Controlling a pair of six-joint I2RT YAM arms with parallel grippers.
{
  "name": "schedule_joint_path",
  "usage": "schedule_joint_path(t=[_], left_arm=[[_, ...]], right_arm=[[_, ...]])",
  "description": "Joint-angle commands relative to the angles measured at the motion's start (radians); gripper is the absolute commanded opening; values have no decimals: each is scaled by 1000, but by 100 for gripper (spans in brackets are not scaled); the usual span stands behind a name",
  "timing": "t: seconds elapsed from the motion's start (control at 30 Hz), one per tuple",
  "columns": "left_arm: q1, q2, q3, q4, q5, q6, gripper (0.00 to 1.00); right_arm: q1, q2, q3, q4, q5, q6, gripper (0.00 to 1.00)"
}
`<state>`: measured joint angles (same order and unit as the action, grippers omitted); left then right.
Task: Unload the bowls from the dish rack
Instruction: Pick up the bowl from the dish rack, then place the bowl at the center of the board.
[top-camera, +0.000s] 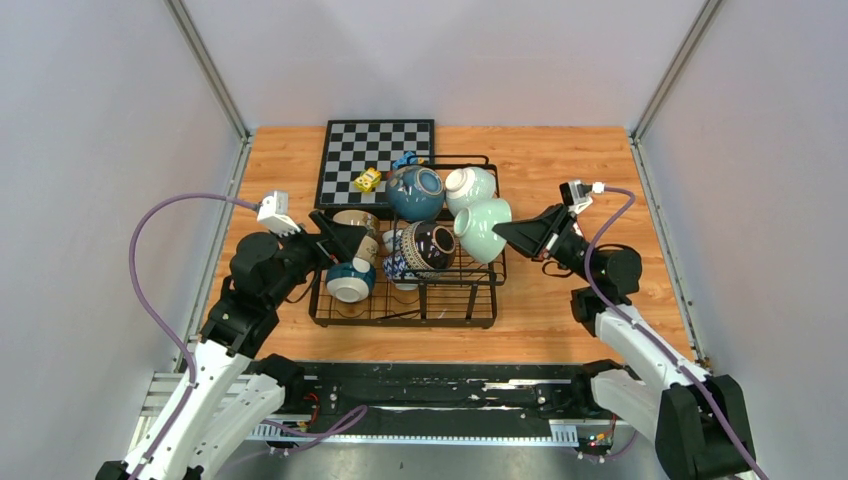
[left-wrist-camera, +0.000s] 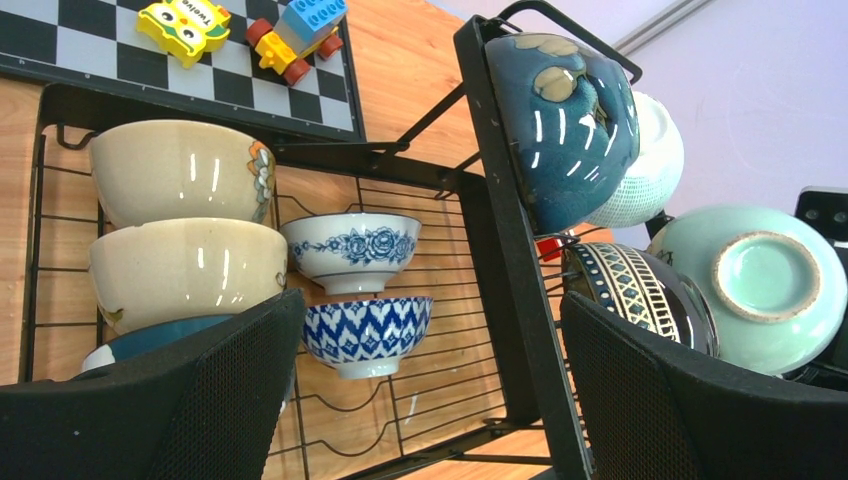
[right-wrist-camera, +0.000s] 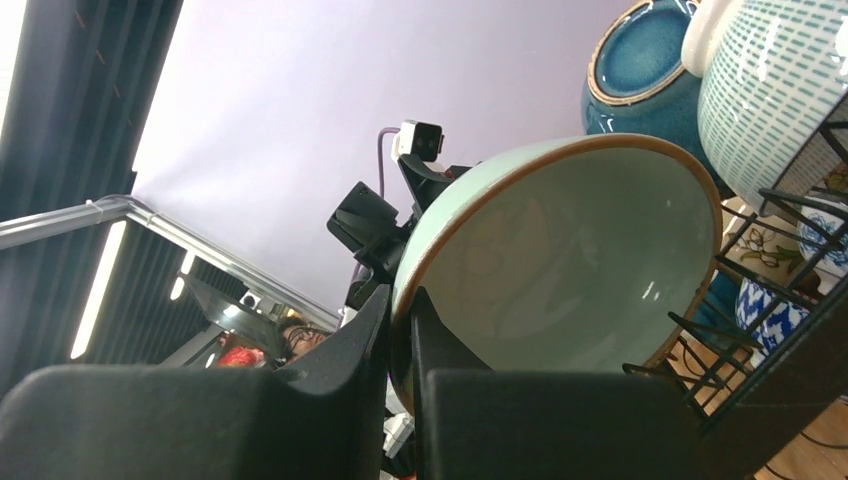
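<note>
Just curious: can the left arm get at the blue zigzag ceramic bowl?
Probably yes: the open left claw points at the blue zigzag ceramic bowl in the black wire dish rack, nothing visibly between them.

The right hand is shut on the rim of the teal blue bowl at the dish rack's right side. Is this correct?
That bowl is pale mint green, not teal blue. The right hand is shut on its rim at the right side of the dish rack; the right wrist view shows this.

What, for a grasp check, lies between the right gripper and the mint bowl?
Nothing; right gripper clamps the mint bowl by its rim, per right wrist view.
</note>
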<state>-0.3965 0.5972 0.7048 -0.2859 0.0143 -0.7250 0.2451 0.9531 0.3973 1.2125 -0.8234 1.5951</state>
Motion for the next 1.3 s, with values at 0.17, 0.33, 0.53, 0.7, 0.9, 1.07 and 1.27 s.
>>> schedule_joint_path(t=[0.17,0.33,0.53,0.7,0.9,1.07,1.27], left_arm=[[-5,-21,-1,-18,-12,11,100],[-5,-31,3,-27,-32,12,100],[-5,-21,69,-135,-125,50,100],[-5,-25,155,-210,-213,62,100],[-5,-26,245,-210,-247,89,100],[-5,15,351,-175,-206,151,100],[-5,77,491,-241,-145,268,100]], right_arm=[[43,20,98,158,42,27,0],[58,32,115,166,49,26,0],[63,21,161,119,24,3,0],[65,-15,282,-45,-23,-89,0],[161,-66,461,-349,-55,-337,0],[398,-96,718,-1034,87,-887,0],[512,-47,906,-1391,194,-1154,0]])
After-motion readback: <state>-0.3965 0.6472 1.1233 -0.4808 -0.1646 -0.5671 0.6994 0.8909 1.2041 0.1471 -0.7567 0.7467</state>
